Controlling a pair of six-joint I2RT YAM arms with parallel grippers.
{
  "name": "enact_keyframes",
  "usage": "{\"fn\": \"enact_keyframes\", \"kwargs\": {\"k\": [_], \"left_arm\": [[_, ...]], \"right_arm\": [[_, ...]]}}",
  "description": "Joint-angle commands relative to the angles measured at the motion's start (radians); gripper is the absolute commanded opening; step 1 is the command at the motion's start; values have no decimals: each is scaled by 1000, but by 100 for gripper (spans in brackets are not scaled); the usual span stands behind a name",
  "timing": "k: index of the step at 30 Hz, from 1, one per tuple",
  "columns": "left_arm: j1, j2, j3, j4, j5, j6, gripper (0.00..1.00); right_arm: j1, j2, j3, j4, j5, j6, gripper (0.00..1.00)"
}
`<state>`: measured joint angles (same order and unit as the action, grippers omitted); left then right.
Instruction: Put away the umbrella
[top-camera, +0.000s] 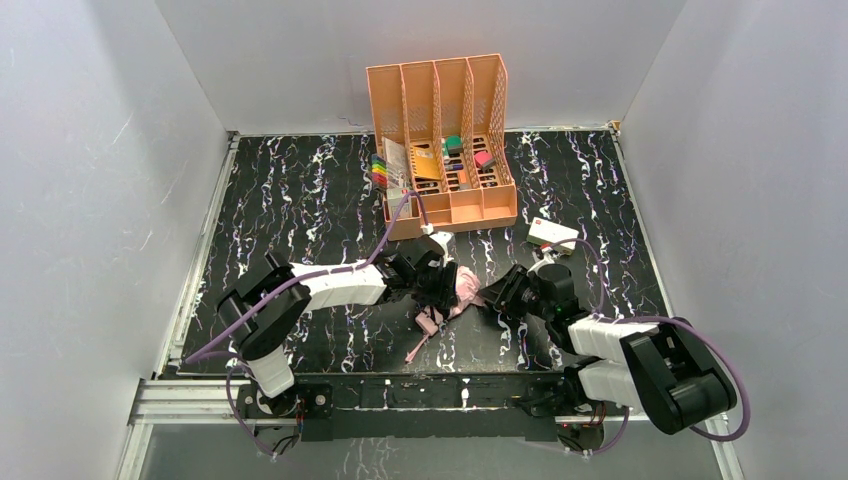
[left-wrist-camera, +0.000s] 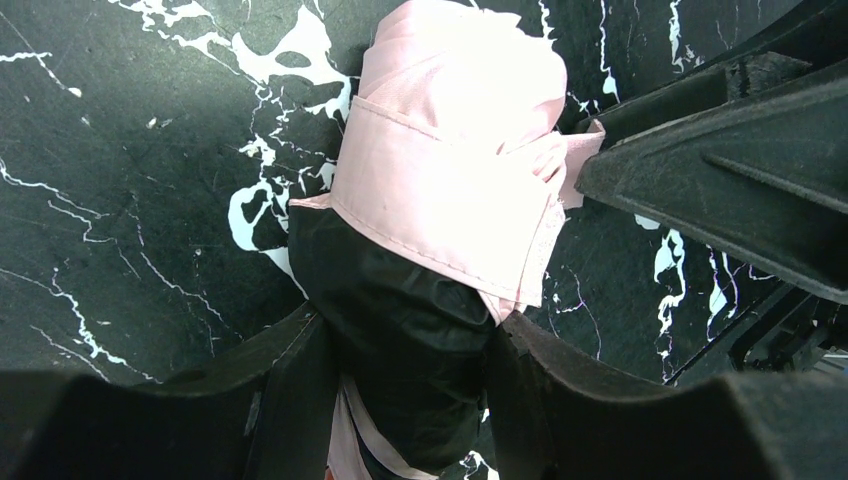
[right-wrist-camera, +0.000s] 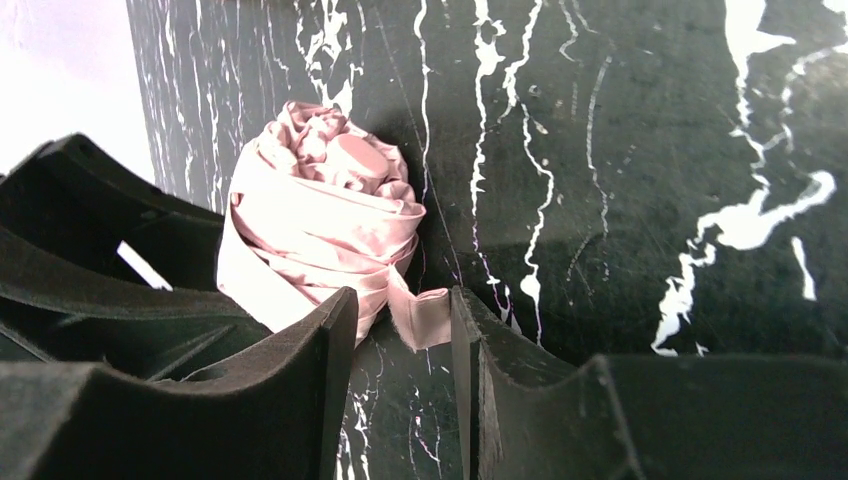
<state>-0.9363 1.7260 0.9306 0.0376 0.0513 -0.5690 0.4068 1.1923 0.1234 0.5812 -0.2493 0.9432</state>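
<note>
The left gripper clamps the umbrella by its black folds mid-surface, steadying the bundle so the right gripper can bracket the pink strap (pinch unconfirmed).

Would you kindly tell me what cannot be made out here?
- Top view: middle of the umbrella, covered by the left gripper.
- Left wrist view: its near end, cut off by the bottom edge between the fingers.
- Top view: items in the orange organiser, too small to name.
- Right wrist view: its black side, hidden behind pink folds.
</note>
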Motion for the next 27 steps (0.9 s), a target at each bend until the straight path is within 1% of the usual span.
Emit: {"fn": "enact_keyframes", "kwargs": {"k": [1, 6, 10, 13, 15, 18, 20, 27], "left_arm": [[-10, 108, -53, -183, -79, 32, 0], [-12, 111, -53, -183, -76, 31, 0], [-13, 116, -56, -185, -76, 31, 0], [-13, 116, -57, -185, -74, 31, 0], [-15, 116, -57, -186, -77, 30, 0], [-15, 117, -56, -186, -82, 28, 0], [-15, 119, -56, -187, -87, 26, 0], [-16, 129, -47, -198, -93, 26, 0]], "right_arm": [[-19, 47, 28, 76, -110, -142, 48], [-34, 81, 49, 106, -197, -277, 48], [-45, 100, 79, 85, -232, -368, 48], [-58, 103, 110, 45, -251, -404, 47], [-66, 91, 119, 21, -265, -411, 45], [-70, 53, 114, -25, -252, -398, 38], [-71, 23, 99, -48, -241, -377, 35], [-71, -40, 66, -79, -239, -323, 33]]}}
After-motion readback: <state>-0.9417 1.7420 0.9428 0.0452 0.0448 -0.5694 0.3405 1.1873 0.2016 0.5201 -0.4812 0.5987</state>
